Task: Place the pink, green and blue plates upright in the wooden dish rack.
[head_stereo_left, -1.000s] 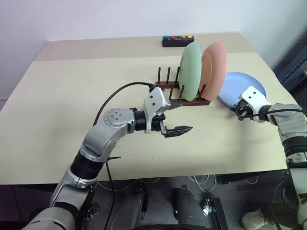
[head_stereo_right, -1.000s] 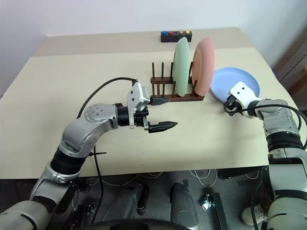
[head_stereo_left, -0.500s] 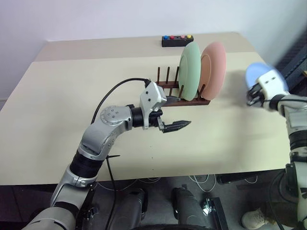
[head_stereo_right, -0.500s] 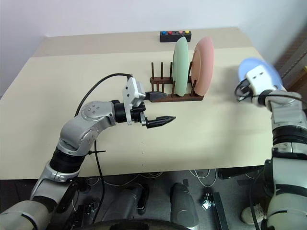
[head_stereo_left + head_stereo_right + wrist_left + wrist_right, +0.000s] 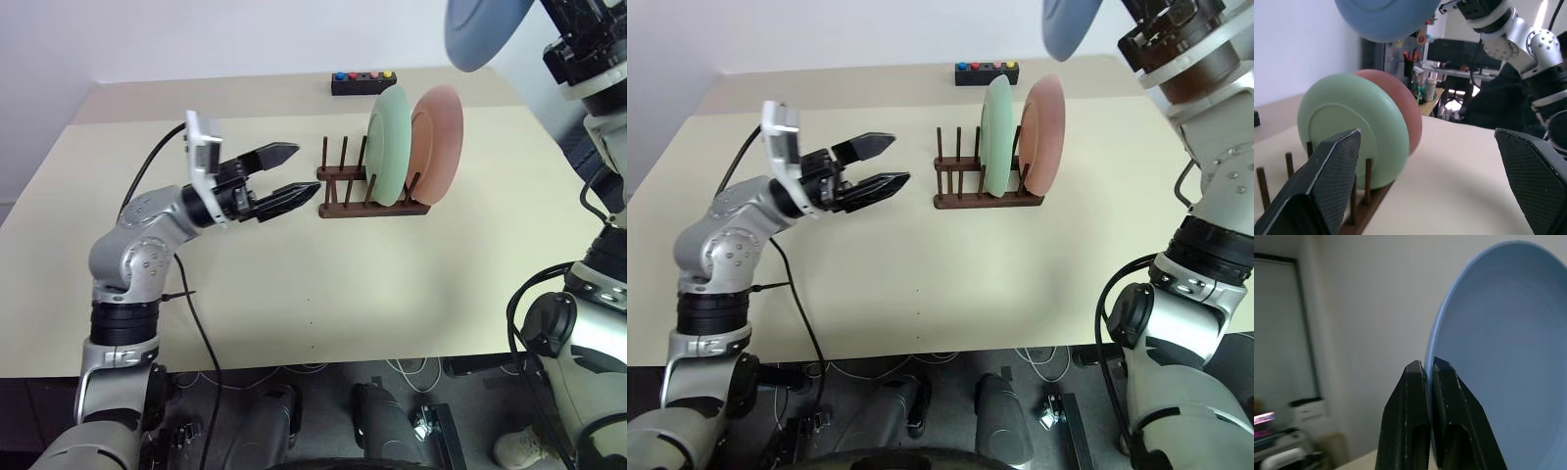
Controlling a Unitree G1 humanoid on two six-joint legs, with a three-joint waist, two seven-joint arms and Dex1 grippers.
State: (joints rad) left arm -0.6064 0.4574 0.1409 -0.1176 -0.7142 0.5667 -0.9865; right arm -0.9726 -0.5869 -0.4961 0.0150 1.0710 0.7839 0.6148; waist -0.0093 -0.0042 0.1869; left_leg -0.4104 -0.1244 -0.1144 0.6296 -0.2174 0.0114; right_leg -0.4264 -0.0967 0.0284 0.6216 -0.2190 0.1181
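The green and pink plates and the rack sit apart from both hands. Nearest, on the left, the left hand [image 5: 284, 174] hovers above the counter [image 5: 392, 284] with its two black fingers spread wide and nothing between them, pointing right toward the wooden dish rack [image 5: 372, 191], short of its left end and not touching it. The rack stands near the middle of the counter, its left pegs free. The green plate [image 5: 389, 145] stands upright in it, and the pink plate [image 5: 438, 137] stands upright just to the right, close beside the green one. Farther back, near the counter's far edge, lies a small black box [image 5: 361, 81] with coloured buttons. High at the far right, the right hand [image 5: 1428, 377] is clenched on the rim of the blue plate [image 5: 482, 29], holding it in the air well above the counter and the rack.

The right wrist view shows the grip closely: both fingers are pressed together with the plate's edge pinched between them, the blue disc rising to one side against a pale wall. The left wrist view looks between that hand's spread fingers [image 5: 1327, 176] along the rack, showing the green plate's back with the pink plate behind it, the blue plate overhead, and cluttered shelves beyond the counter.
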